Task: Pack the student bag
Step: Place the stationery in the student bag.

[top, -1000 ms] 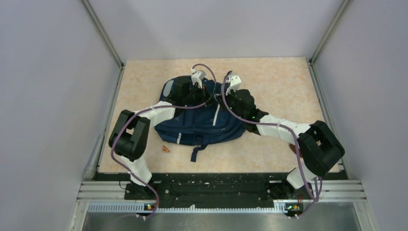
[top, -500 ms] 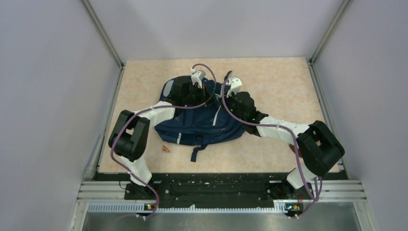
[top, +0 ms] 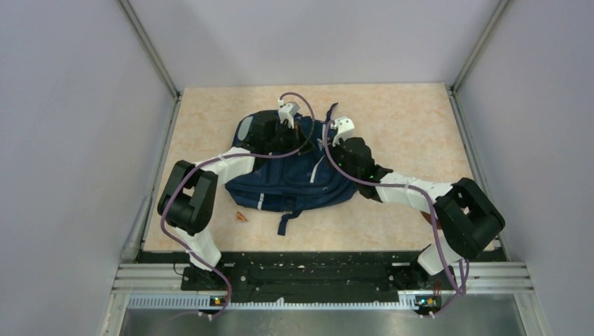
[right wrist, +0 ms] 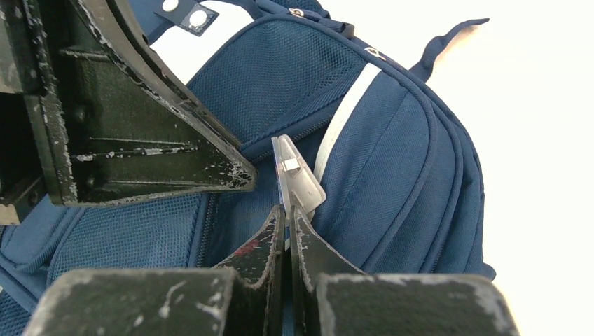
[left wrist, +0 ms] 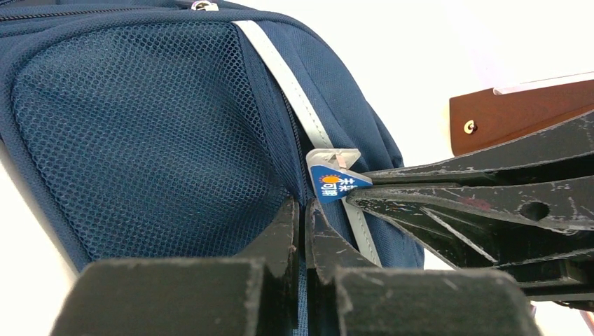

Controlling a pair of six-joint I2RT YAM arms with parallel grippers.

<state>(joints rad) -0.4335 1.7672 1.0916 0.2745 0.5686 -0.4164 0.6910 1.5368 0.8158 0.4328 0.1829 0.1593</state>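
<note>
The navy student bag [top: 294, 178] lies flat mid-table, and both grippers meet at its far end. My left gripper [top: 305, 140] is shut on the bag's blue mesh side fabric [left wrist: 161, 140], pinched between the jaws of the left gripper [left wrist: 303, 210]. My right gripper [top: 319, 143] is shut on a small blue and white pull tag [right wrist: 298, 175]. The right gripper [right wrist: 287, 213] holds the tag next to a pale reflective stripe [right wrist: 343, 119]. The tag [left wrist: 336, 183] carries a small emblem.
A brown wooden piece [left wrist: 518, 112] with a rivet sits to the right of the bag, also seen from above [top: 302, 130]. A small orange-brown scrap [top: 242, 216] lies on the table in front of the bag's left part. A loose strap [top: 287, 220] trails toward the near edge.
My right wrist has shifted slightly nearer and rightward over the bag while holding the tag. The left arm and the bag have hardly moved.
</note>
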